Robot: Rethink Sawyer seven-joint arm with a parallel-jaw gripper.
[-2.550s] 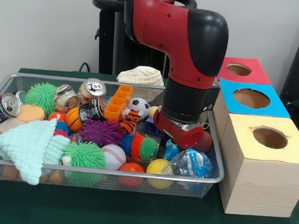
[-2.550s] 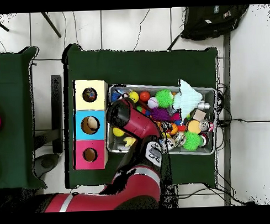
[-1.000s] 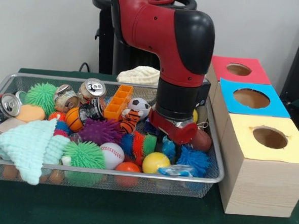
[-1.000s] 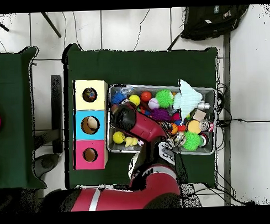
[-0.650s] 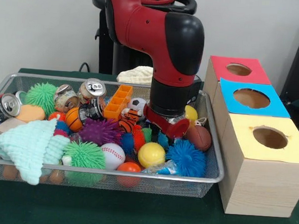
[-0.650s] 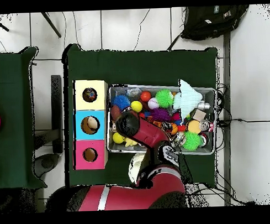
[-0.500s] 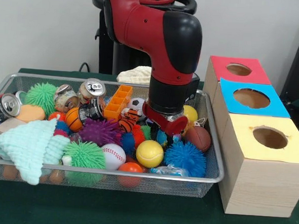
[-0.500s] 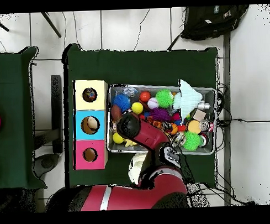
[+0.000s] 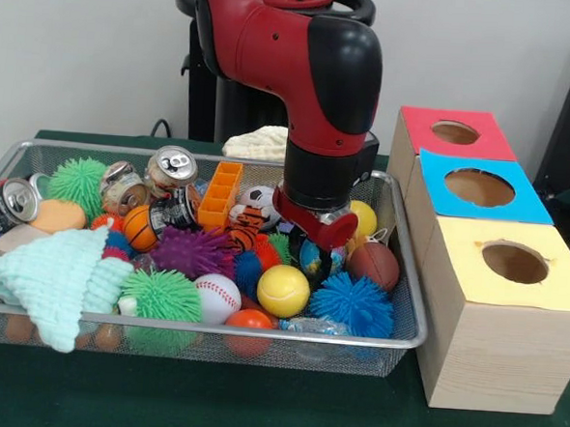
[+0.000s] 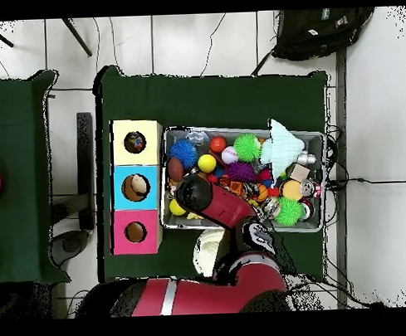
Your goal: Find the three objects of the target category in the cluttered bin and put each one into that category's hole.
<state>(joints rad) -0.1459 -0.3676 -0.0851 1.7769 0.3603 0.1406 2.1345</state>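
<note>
Gripper [image 9: 318, 237] lowered among the toys at the right end of the wire-mesh bin [image 9: 407, 308], apparently probing the clutter; it is open, but the red wrist hides its tips, so any hold cannot be told. Just beside it lie a smooth yellow ball [image 9: 283, 291], a bristly blue spiky ball [image 9: 353, 304] and a brown football [image 9: 375, 264], judged likely candidates. Further left: dented drink cans [image 9: 175, 166] and a knitted mint cloth [image 9: 54, 275]. Right of the bin stand wooden boxes, each topped with one round hole: yellow box [image 9: 514, 263], blue box [image 9: 480, 188], red box [image 9: 455, 133].
</note>
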